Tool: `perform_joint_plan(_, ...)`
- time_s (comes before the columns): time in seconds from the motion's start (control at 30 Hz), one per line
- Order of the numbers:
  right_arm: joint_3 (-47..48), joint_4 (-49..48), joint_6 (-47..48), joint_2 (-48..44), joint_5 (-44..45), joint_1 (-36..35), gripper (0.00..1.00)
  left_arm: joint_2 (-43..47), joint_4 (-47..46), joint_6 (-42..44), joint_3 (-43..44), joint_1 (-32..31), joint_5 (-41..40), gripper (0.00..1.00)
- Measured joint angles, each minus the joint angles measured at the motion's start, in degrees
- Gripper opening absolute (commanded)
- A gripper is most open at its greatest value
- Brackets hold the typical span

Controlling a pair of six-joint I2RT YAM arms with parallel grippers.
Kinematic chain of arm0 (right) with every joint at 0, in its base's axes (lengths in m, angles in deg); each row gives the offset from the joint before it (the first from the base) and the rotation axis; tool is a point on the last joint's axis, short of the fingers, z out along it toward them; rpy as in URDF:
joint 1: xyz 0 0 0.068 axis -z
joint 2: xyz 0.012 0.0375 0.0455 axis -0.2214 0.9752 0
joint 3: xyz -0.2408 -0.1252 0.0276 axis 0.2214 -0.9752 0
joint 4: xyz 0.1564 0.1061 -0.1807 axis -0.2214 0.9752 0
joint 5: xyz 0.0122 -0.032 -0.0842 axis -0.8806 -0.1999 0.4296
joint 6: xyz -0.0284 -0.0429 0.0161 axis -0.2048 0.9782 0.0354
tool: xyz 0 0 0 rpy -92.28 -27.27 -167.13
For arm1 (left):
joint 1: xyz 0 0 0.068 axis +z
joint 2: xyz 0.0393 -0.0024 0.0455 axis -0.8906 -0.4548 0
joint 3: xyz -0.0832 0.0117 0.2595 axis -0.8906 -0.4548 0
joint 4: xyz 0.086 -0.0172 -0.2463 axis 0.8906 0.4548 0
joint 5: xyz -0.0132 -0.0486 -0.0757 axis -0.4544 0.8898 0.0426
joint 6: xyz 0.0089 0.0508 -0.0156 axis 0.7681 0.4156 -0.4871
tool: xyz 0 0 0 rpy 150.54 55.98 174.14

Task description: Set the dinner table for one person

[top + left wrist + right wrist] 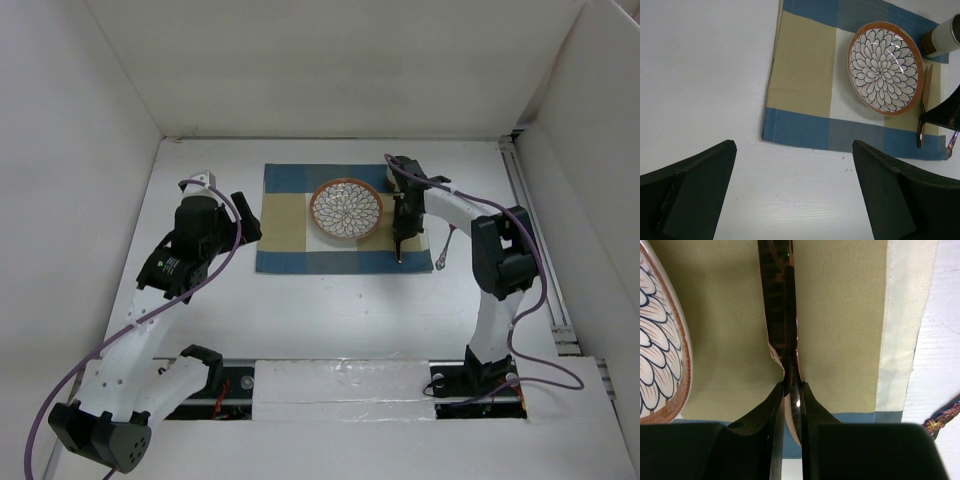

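A blue-and-tan checked placemat lies on the white dinner table. A flower-patterned plate with an orange rim sits on the mat. My right gripper is just right of the plate, shut on a shiny copper-coloured piece of cutlery. The cutlery lies lengthwise along the mat's right side, with its end between the jaws. My left gripper is open and empty over bare table, near the mat's left edge. The plate also shows in the left wrist view and the right wrist view.
White panels wall the table on three sides. A metal rail runs along the right wall. A taped white strip lies between the arm bases. Purple cables hang from both arms. The right arm's black wrist reaches over the mat's far right corner.
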Motion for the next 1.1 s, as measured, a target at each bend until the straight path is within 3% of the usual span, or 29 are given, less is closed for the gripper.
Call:
perform_joint_plan(0.03, 0.00, -0.02, 0.00, 0.04, 0.02, -0.02, 0.13, 0.00, 0.00, 0.00, -0.07, 0.00, 0.00, 1.00)
perform_joint_plan(0.07, 0.00, -0.02, 0.00, 0.09, 0.11, -0.04, 0.22, 0.00, -0.02, 0.00, -0.17, 0.00, 0.00, 1.00)
perform_joint_plan(0.13, 0.00, 0.00, -0.17, 0.13, 0.46, -0.11, 0.26, 0.00, 0.00, 0.00, -0.42, 0.00, 0.00, 1.00)
perform_joint_plan(0.3, -0.02, 0.00, -0.59, -0.09, 1.11, -0.22, 0.45, -0.04, 0.00, 0.00, -0.72, 0.00, 0.00, 1.00)
perform_joint_plan(0.37, -0.02, 0.02, -0.70, -0.61, 1.44, -0.28, 0.48, -0.04, 0.00, 0.00, -0.72, 0.00, 0.00, 1.00)
perform_joint_plan(0.63, -1.33, -0.70, -2.05, -7.50, 2.60, 0.59, 0.49, -0.04, 0.00, 0.00, -0.74, 0.00, 0.00, 1.00)
perform_joint_plan(1.1, -12.66, -3.52, -8.48, -15.63, 7.34, 13.14, 0.49, -0.04, 0.00, 0.00, -0.74, 0.00, 0.00, 1.00)
